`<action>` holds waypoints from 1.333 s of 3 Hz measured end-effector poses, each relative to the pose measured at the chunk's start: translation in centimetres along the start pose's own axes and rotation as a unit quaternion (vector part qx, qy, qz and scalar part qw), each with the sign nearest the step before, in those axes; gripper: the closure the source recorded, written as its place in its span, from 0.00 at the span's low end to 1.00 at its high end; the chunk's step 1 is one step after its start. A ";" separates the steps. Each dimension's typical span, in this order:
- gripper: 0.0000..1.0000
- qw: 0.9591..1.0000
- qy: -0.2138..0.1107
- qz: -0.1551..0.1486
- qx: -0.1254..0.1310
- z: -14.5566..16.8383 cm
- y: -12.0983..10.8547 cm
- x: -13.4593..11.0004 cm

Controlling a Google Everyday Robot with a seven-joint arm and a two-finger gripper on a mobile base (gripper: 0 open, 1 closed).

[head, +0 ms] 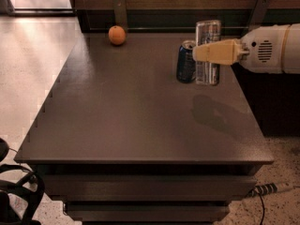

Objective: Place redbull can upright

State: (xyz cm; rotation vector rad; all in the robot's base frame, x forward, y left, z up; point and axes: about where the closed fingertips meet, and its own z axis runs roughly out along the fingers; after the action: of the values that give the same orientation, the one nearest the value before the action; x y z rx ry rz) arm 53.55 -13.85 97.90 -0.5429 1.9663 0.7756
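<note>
Redbull can (207, 35), a slim shiny silver cylinder, stands upright over the matte dark table (131, 121), grasped mid-body by the tan gripper (202, 53); a squat blue can (185, 65) sits at its 9 o'clock.

Dim light; gripper (209, 53) at right shadows the table (131, 121).

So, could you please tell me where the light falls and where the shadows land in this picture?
In the camera view, glare washes out the floor at upper left and puts a sheen on the left side of the table; at right, the gripper, shut on the redbull can, throws a soft dark shadow onto the table nearer the camera.
</note>
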 end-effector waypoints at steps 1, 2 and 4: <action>1.00 0.997 -0.037 -0.061 -0.020 -0.3 0.8 0.1; 1.00 0.990 -0.067 -0.115 -0.039 0.0 1.4 0.8; 1.00 0.964 -0.105 -0.235 -0.063 1.0 2.8 1.7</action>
State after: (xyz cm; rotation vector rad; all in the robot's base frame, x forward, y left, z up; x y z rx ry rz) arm 51.54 -11.30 96.86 -0.9237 1.5153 0.6273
